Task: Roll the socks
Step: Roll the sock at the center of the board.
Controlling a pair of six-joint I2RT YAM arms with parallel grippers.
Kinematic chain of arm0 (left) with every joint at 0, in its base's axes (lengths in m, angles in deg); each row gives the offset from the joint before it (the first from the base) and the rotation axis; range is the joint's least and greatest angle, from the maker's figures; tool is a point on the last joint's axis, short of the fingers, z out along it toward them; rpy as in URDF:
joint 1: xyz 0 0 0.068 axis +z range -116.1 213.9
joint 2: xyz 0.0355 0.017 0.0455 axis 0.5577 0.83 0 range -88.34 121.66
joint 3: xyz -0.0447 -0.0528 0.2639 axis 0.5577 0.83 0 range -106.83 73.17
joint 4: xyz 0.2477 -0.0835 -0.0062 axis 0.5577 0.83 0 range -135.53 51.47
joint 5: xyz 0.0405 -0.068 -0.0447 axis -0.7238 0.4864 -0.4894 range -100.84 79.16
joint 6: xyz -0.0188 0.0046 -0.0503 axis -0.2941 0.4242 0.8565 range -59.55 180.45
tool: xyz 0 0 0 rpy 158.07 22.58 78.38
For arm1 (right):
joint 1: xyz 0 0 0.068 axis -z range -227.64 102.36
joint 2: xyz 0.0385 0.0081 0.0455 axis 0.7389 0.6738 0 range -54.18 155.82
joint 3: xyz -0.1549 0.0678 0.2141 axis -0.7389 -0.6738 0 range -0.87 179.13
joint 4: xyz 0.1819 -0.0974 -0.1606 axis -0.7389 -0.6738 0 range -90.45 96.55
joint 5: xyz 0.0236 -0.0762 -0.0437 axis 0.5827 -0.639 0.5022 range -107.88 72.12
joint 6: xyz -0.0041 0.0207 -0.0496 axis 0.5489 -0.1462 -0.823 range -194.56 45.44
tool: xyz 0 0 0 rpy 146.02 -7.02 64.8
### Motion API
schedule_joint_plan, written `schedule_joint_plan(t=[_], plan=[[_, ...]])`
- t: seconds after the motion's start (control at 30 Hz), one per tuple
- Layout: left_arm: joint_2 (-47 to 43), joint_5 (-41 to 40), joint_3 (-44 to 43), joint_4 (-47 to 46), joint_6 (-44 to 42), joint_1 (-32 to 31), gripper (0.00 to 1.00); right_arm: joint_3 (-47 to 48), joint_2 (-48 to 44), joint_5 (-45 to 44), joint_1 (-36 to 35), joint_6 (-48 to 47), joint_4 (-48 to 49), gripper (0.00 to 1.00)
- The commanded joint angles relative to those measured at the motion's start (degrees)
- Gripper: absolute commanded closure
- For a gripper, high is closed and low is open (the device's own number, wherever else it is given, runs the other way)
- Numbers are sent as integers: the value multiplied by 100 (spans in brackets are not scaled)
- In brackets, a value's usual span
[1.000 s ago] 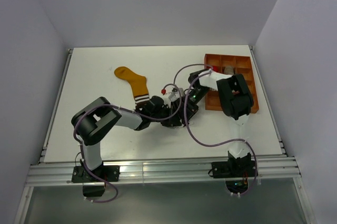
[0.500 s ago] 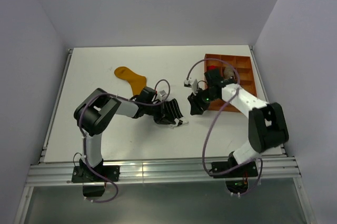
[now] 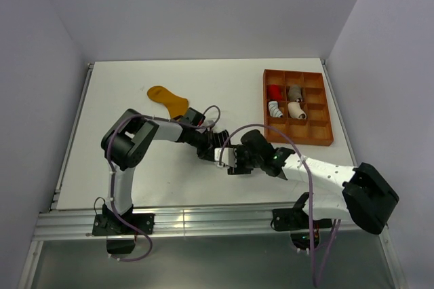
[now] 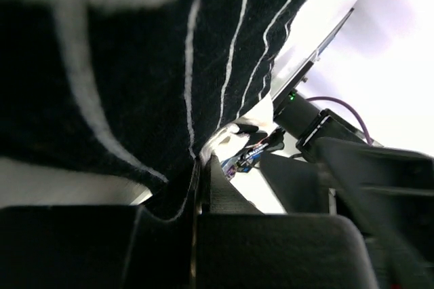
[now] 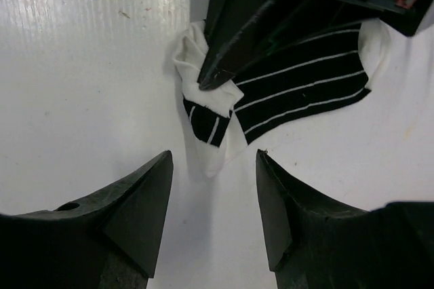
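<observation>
The black-and-white striped sock (image 5: 305, 75) lies crumpled on the white table, its white toe (image 5: 203, 82) bunched up. My left gripper (image 5: 211, 80) is shut on that bunched end, and in the left wrist view the striped fabric (image 4: 135, 65) fills the frame above the shut jaws. My right gripper (image 5: 213, 160) stands open just short of the sock's white tip, holding nothing. From above, the two grippers meet near the table's middle, left gripper (image 3: 209, 146) and right gripper (image 3: 229, 161). The mustard-orange sock (image 3: 166, 97) lies flat behind the left arm, its cuff hidden.
An orange compartment tray (image 3: 325, 133) sits at the right, holding a red bundle (image 3: 274, 92), a grey bundle (image 3: 295, 91) and pale rolls. The right arm's cable (image 3: 298, 167) loops over the table. White walls close in the table on three sides.
My right arm has swung from the tray to the table's middle, next to the left gripper, and its jaws have widened. The left gripper stays shut on the striped sock.
</observation>
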Motion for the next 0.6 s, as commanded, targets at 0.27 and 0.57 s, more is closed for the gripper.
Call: schedule_joint_plan(t=[0.27,0.57], plan=[[320,-256,-121,1168,-492,15,100,-531,520,-1375,-1149,-646,1813,44],[391,-186,-95,1203,-633,15,99,-329,1232,-1823,-1334,-751,2016,57]])
